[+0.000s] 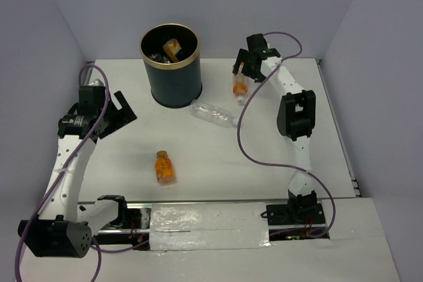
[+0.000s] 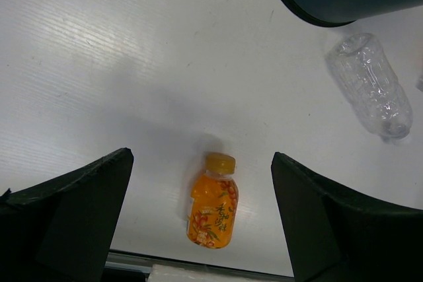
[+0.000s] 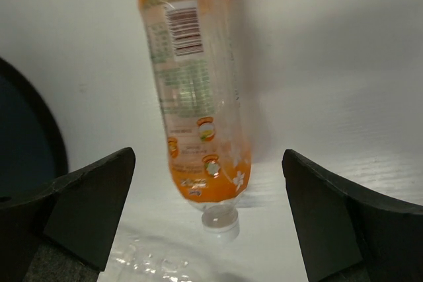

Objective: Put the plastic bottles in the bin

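Looking down from the overhead camera, a white desk (image 1: pixel 277 156) carries a tall dark bin (image 1: pixel 173 87) with a thin gold rim, standing upright in the upper middle of the frame. Several items lie inside the bin, among them an orange-filled bottle (image 1: pixel 173 49); the rest are too dark to tell apart. Just to the lower right of the bin, a clear bottle (image 1: pixel 213 113) lies on its side on the desk, near the bin's base but apart from it. A squat orange bottle (image 1: pixel 164 167) with a yellow cap lies on its side in the lower middle of the frame, well apart from the bin.

The left tool (image 1: pixel 119 118) is at the left of the frame, spread wide and holding nothing. In its wrist view the squat orange bottle lies on the desk between the two dark fingers, touching neither.

The right tool (image 1: pixel 244 69) is at the upper right, just right of the bin, and is also spread wide. A slim orange bottle (image 1: pixel 239 87) with a barcode label sits just below it in the frame, cap pointing toward the bottom edge. In the right wrist view this bottle runs down the middle between the fingers, touching neither. It rests on the desk.
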`<state>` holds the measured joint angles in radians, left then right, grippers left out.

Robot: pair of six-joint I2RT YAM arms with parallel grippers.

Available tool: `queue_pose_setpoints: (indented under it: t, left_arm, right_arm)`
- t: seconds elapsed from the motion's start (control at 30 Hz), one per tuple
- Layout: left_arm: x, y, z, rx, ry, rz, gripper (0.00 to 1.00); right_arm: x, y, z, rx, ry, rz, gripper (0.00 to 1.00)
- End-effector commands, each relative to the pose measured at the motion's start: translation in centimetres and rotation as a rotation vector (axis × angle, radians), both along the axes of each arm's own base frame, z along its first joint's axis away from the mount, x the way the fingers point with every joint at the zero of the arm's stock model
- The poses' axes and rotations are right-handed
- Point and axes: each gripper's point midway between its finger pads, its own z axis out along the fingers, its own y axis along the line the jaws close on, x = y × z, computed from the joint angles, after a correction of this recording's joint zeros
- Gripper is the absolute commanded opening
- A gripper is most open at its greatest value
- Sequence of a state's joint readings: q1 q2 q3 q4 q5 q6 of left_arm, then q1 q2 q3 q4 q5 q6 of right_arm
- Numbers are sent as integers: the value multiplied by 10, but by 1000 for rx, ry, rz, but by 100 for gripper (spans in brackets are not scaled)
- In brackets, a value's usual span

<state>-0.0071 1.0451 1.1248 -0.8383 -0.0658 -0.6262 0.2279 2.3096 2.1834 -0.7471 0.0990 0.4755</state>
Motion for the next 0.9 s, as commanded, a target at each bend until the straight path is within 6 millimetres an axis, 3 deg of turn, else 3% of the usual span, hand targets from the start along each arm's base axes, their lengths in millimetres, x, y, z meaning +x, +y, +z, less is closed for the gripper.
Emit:
queue_pose_setpoints:
  t: [0.0, 0.07, 0.27, 0.3, 0.37, 0.4, 0.5, 0.57, 0.6, 0.7, 0.77, 0.87]
  left_arm:
    - [10, 3, 10, 19, -54, -9, 99]
    - [11, 4, 9, 25, -43, -3, 99]
    - [14, 8, 21, 56, -74, -13, 99]
    - [15, 8, 23, 57, -66, -13, 99]
    - [17, 8, 29, 60, -60, -15, 99]
    - [18, 7, 31, 56, -69, -18, 99]
    - [18, 7, 33, 49, -96, -11, 99]
    - [16, 5, 33, 36, -96, -5, 99]
    - [15, 5, 33, 30, -98, -7, 99]
    - [12, 5, 28, 33, -95, -5, 99]
    - [8, 7, 24, 39, -87, 2, 99]
    - [4, 8, 19, 41, -78, 15, 99]
  right_arm:
    - [5, -6, -2, -4, -1, -20, 100]
    - [7, -8, -24, -25, 26, -26, 100]
    - [22, -4, -38, -24, 5, -27, 100]
    - [23, -2, -48, -20, 21, -19, 100]
    - [34, 5, -43, 4, -5, -7, 100]
    - [35, 10, -56, 27, 14, 5, 100]
    - [41, 27, -63, 93, 6, 24, 100]
    - [41, 31, -69, 105, 11, 13, 90]
    - [40, 34, -70, 101, 11, 12, 74]
    - [31, 33, -48, 79, -26, -3, 54]
    - [23, 30, -10, 78, -93, -12, 41]
    - [5, 31, 60, 85, -209, 14, 38]
